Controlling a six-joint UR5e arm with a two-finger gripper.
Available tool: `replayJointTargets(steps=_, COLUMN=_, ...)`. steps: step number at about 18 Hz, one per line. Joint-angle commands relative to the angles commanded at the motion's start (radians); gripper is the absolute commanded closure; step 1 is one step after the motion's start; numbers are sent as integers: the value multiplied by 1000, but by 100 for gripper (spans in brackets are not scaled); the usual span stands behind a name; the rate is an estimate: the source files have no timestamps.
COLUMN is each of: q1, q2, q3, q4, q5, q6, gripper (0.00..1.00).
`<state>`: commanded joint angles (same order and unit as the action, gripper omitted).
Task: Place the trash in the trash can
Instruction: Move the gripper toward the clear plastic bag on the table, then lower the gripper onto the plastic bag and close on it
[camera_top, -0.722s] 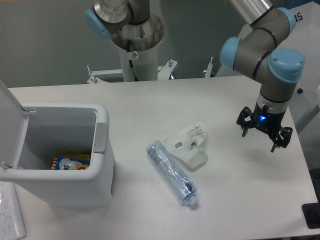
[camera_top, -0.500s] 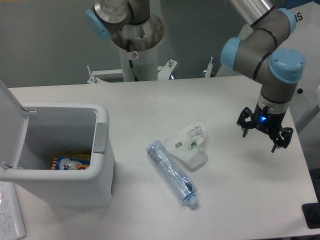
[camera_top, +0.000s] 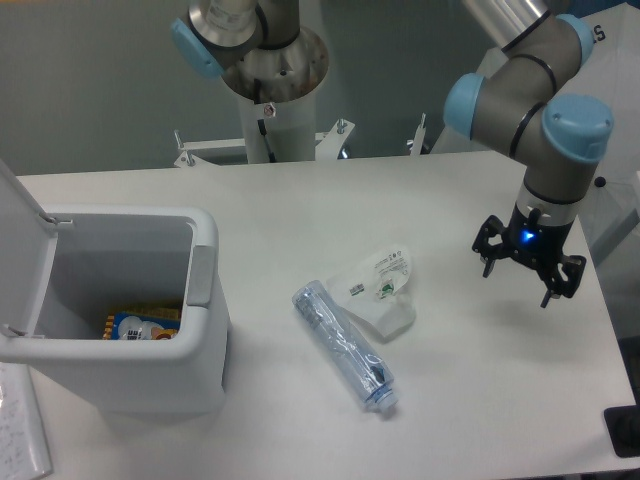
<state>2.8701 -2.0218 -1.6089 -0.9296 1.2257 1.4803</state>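
Observation:
A long crinkled clear plastic bottle (camera_top: 343, 344) with a blue cap lies diagonally in the middle of the table. Just beyond it rests a crumpled clear-white wrapper (camera_top: 381, 288) with green print. The light-grey trash can (camera_top: 205, 300) stands at the left with its lid flipped open, and some colourful packaging lies inside. My gripper (camera_top: 529, 272) hangs above the right side of the table, well to the right of the wrapper. Its fingers are spread open and hold nothing.
The arm's white base column (camera_top: 272, 100) rises behind the table's far edge. A sheet of paper (camera_top: 20, 430) lies at the front left corner beside the can. A dark object (camera_top: 624, 430) sits at the right edge.
The arm's upper joints have drifted very slightly to the right. The bottle, wrapper and can have not moved.

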Motion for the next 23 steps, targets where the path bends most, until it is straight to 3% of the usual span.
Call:
replayJointTargets(steps=8, q1=-81, q2=25, q3=-49, q4=21, q5=3, q6=-247, gripper=0)
replayJointTargets(steps=10, q1=-89, q2=47, q3=-115, q4=32, q5=1, q6=-242, gripper=0)
replayJointTargets(steps=15, q1=-94, q2=100, q3=-276, q4=144, q5=1, q6=-239, gripper=0)
replayJointTargets(steps=23, q1=-140, q2=57, q3=-289, q4=161, q5=8, q6=-242, gripper=0)
